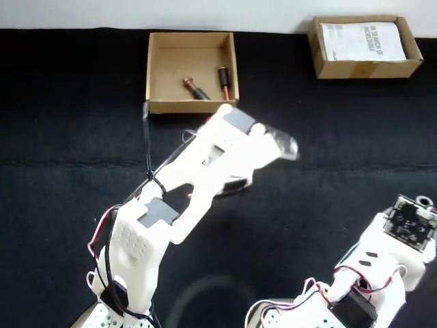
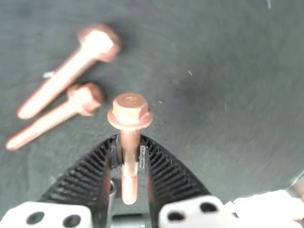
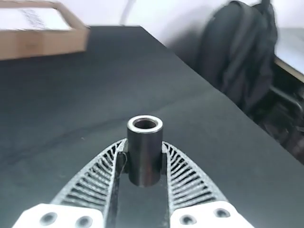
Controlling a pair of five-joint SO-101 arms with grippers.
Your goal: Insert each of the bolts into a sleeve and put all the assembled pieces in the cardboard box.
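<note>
Left tool point(image 2: 129, 141): pinching a copper bolt point(image 2: 129, 116) by the shank. Head sits out to one side of the fingertips; the shank runs crosswise between the fingers, so the bolt's long axis lies across the tool.

Right tool point(image 3: 144, 145): clamped on a dark sleeve point(image 3: 145, 161). It stands roughly upright, with the open bore facing up.

Key relation: in the high view the left tool point(image 1: 273, 142) is mid-frame and the right arm point(image 1: 382, 253) sits lower right, so bolt and sleeve are well apart. My read is that mating needs both axes brought onto one line. The bolt's tip sticks out clear of the fingers, so access to it looks open.

Two loose bolts lie on the counter point(image 2: 228, 71), upper left of the left wrist frame: one point(image 2: 71, 59) above the other point(image 2: 52, 118), roughly parallel, near each other.

Cardboard box point(image 1: 158, 68) is top centre of the high view, just beyond the left tool, which is the nearer arm to it. It holds two assembled pieces point(image 1: 196, 89) point(image 1: 223, 76).
</note>
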